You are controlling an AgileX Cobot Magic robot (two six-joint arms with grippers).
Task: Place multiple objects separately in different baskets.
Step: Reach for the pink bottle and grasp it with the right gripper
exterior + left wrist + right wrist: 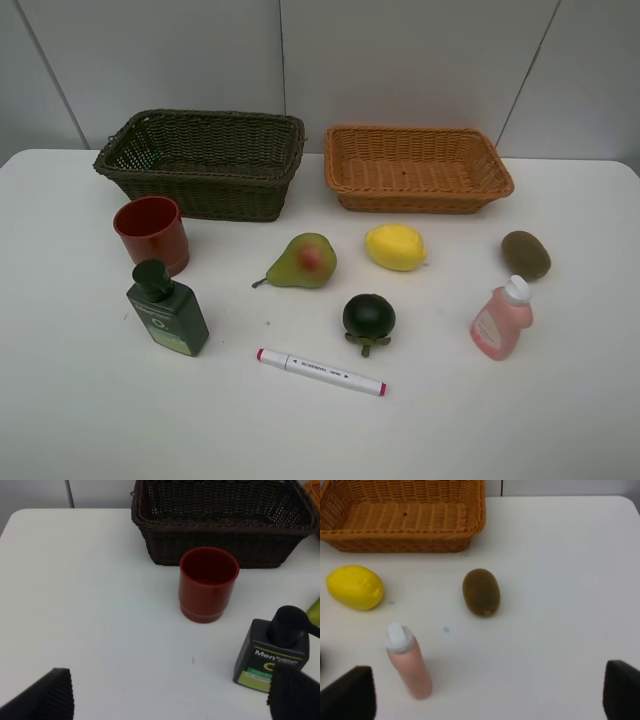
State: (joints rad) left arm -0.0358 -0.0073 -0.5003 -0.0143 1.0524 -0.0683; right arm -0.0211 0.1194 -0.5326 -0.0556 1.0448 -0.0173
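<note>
- Two baskets are set side by side along the far edge of the worktop [560, 420]; the dark olive basket [220, 195] lies toward the far left corner, the orange basket [415, 200] toward the far right corner, with a narrow gap between them.
- The red cup [150, 232] is stood upright just in front of the dark olive basket, on the left-edge side; the dark green bottle [168, 310] is placed just nearer the near edge, close to the cup.
- The pear [303, 262] and lemon [396, 246] are laid mid-worktop; the kiwi [526, 254] is laid toward the right edge.
- The dark green round fruit [369, 317] is seen nearer the near edge than the pear and lemon; the pink bottle [501, 320] stands in front of the kiwi.
- The white marker [320, 371] is laid flat, closest to the near edge.
- The left jaws are spread wide and nothing is held; the cup and green bottle are seen ahead of them.
- The right jaws are spread wide and nothing is held; the pink bottle, kiwi and lemon are seen ahead of them.
</note>
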